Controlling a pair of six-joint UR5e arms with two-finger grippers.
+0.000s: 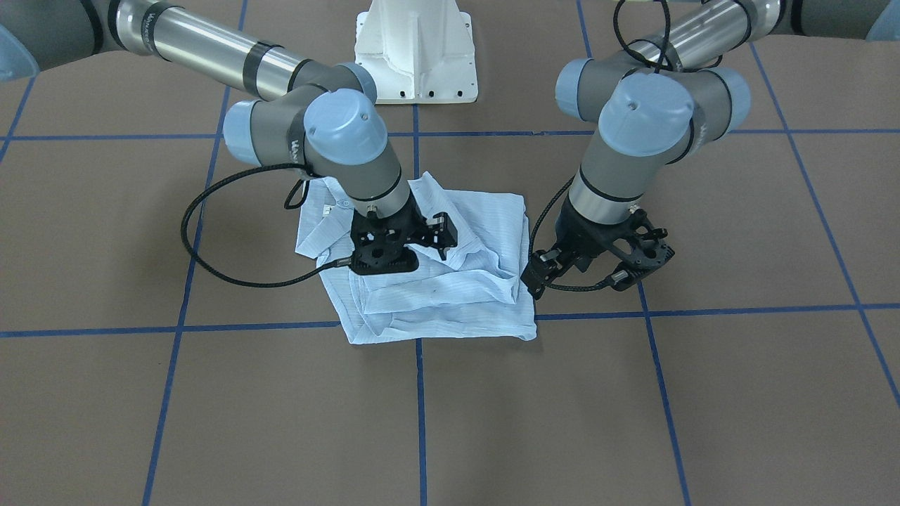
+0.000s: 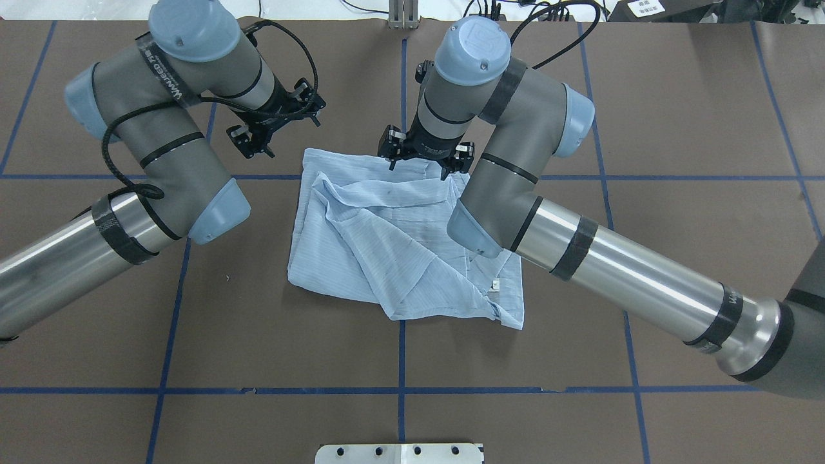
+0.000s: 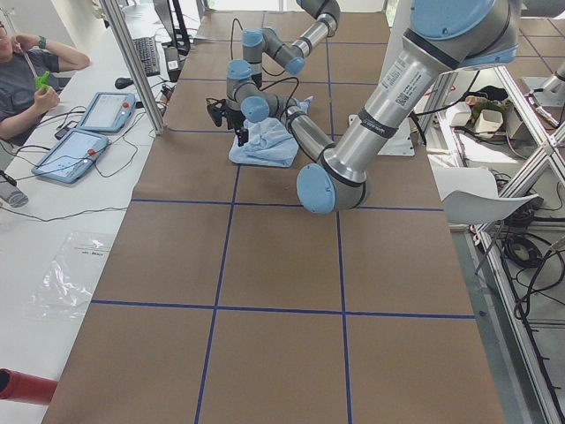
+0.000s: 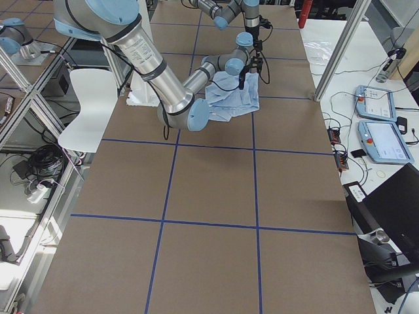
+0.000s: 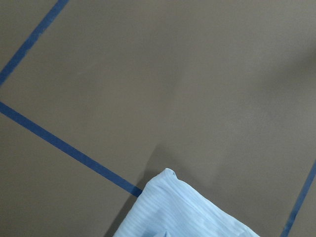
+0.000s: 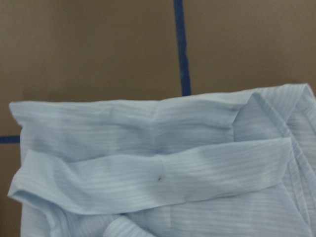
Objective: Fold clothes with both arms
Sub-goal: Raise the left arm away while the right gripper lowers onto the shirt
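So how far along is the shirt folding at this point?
Mostly done: the shirt lies as a rough, layered rectangle. In hand: the right gripper hovers over its far edge; the open left gripper sits beside it, holding nothing. Left: smoothing the rumpled top layers, perhaps one more fold.

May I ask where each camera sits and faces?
Front-facing: across table, facing robot; left arm, right arm.
Overhead: behind robot, looking down; both arms.
Left side: left end; left arm near.
Right side: right end; right arm near.
Left wrist: down on shirt corner; robot unseen.
Right wrist: down on shirt folds; robot unseen.
All show the shirt.
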